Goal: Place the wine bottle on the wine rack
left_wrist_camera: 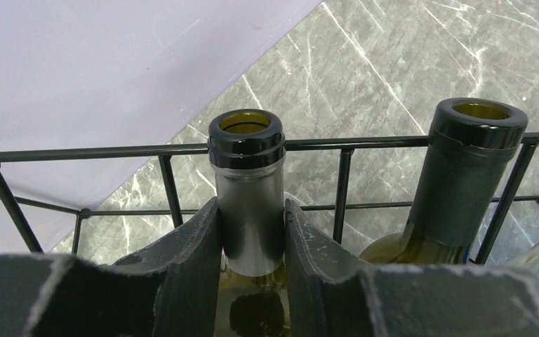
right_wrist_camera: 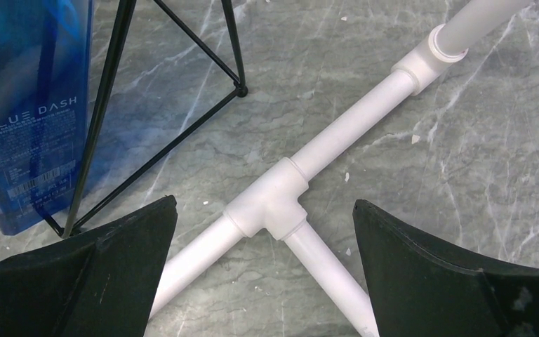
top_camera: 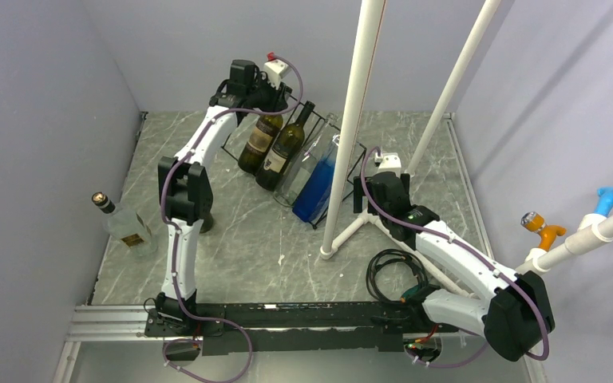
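Observation:
The black wire wine rack stands at the back of the table with several bottles leaning on it, necks up. My left gripper is at its far left end, shut on the silver-foiled neck of an olive-green wine bottle. In the left wrist view the fingers press both sides of that bottle's neck, just below the rack's top bar. A second green bottle leans to its right. My right gripper is open and empty beside the rack's right end.
A clear bottle with a black cap stands at the table's left edge. A blue bottle lies at the rack's right end. A white pipe stand spreads under my right gripper, and its poles rise in front of the rack. A black cable coil lies nearby.

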Controlling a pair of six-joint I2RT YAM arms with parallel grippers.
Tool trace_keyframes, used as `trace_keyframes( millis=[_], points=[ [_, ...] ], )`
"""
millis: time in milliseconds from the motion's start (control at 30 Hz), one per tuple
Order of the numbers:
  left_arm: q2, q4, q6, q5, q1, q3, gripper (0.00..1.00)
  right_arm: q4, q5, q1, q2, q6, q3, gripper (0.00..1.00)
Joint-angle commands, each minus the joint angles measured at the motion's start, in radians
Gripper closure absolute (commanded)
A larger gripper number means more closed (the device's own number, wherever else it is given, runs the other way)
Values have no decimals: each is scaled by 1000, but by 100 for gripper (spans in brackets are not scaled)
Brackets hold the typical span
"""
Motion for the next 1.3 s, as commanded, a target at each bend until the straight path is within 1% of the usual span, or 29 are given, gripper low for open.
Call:
trace_keyframes(
  millis=[0,167,467,567,733,800,900,933,967,1000,1100,1167,1200,1233,1267],
  points=[
    [0,-29,60,-13,10,-2,100,65,-8,-3,-2,-6,6,0],
    [-7,-20,64,-22,11,-23,100,66,-7,-4,5,-9,10,0],
    [-14,-27,35,-31,10,-3,55,49,-7,-4,-18,-5,16,0],
    [-33,-40,18,-24,10,-2,46,35,-14,-4,-25,-1,27,0],
    [-76,-111,0,-63,10,28,41,33,-23,-4,-72,12,24,0],
    [-113,-138,-7,-78,11,37,38,38,-31,-4,-95,13,18,0],
    [-203,-145,-45,-74,11,10,35,30,-37,-4,-113,9,23,0],
    [-235,-147,-63,-57,11,-6,31,23,-37,-4,-115,7,28,0],
    [-271,-147,-81,-39,10,-26,23,18,-35,-4,-116,6,33,0],
    [-312,-141,-103,-25,12,-53,18,11,-33,-4,-116,4,38,0],
    [-436,-122,-185,0,11,-148,17,-8,-35,-4,-125,13,48,0],
    [-512,-114,-274,7,11,-207,13,-7,-46,-4,-141,24,40,0],
    [-550,-108,-315,13,12,-246,13,-3,-50,-4,-152,30,30,0],
    [-594,-96,-349,25,12,-288,11,2,-56,-4,-163,37,20,0],
    [-636,-85,-385,43,12,-329,5,7,-63,-4,-170,43,7,0]
  ],
)
